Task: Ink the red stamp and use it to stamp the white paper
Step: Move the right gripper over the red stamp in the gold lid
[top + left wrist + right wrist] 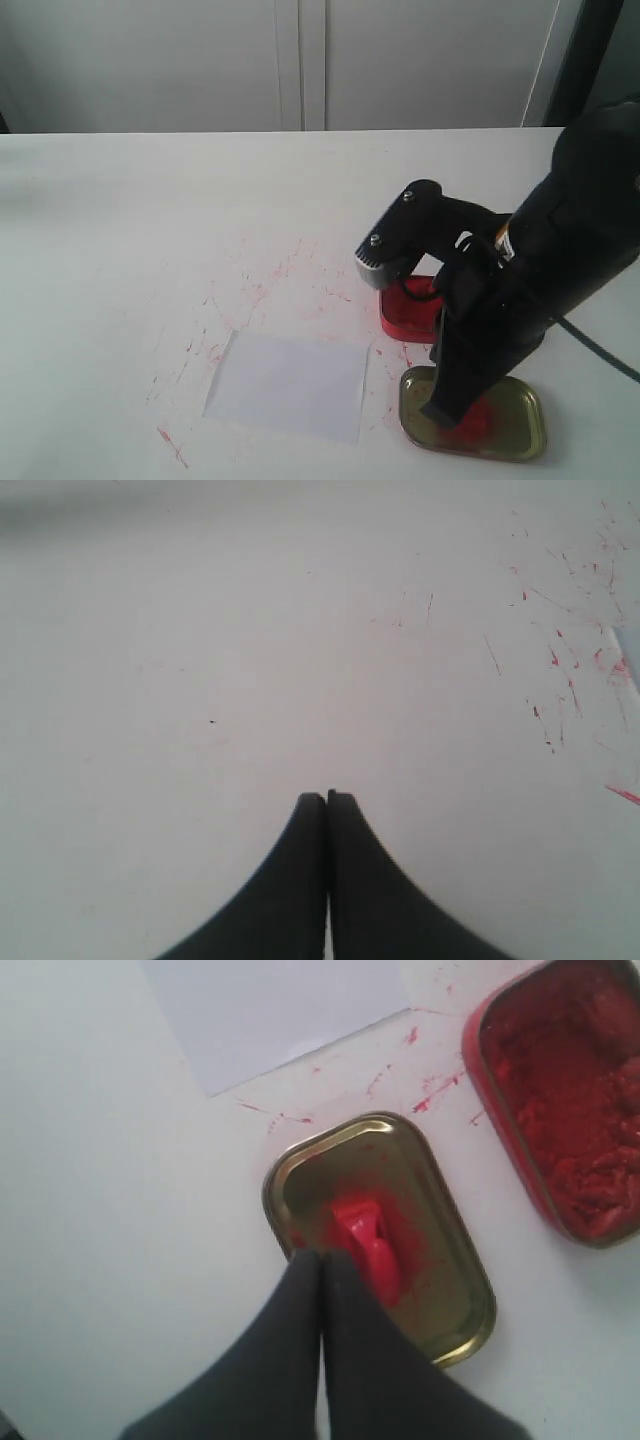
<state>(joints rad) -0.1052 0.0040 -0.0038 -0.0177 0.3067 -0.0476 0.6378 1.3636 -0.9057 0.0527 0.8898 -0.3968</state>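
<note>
The red stamp [365,1245] lies in the gold tin lid [470,1330], on a red smear; in the exterior view the red stamp [468,424] shows just past the black fingers. My right gripper [320,1257] is shut with nothing between its fingers, its tips over the lid's rim, right beside the stamp. From outside, the right gripper [438,414] points down at the lid [528,425]. The white paper [290,385] lies flat to the left of the lid, and the white paper [270,1010] shows again by the wrist. My left gripper [326,798] is shut over bare tabletop.
The red tin of lumpy paste [405,305] stands just behind the lid, partly hidden by the right arm; the same tin [570,1090] lies close beside the lid. Red smudges [260,290] mark the white tabletop around the paper. The left arm is out of the exterior view.
</note>
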